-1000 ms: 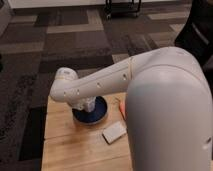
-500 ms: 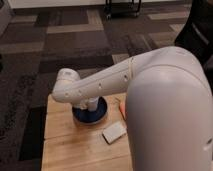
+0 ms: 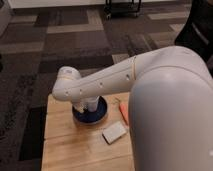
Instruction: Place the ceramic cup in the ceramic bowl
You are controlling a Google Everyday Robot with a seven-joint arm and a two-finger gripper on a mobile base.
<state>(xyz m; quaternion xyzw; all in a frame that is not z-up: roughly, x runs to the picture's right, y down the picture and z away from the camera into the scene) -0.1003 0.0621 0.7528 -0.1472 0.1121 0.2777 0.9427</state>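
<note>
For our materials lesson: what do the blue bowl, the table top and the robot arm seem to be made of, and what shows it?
The ceramic bowl: probably glazed ceramic; dark blue, slightly shiny. Table: pale wood, going by the plank lines and grain, matt. Robot arm: smooth white shell, likely plastic or painted metal. The claw is well above the bowl, mostly hidden by the arm.

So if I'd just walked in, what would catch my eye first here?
The big white robot arm, which fills the right side and reaches left across a wooden table. Its hand reaches down over the dark blue ceramic bowl on the left part of the table. A small pale flat block lies just in front, an orange object beside it.
</note>
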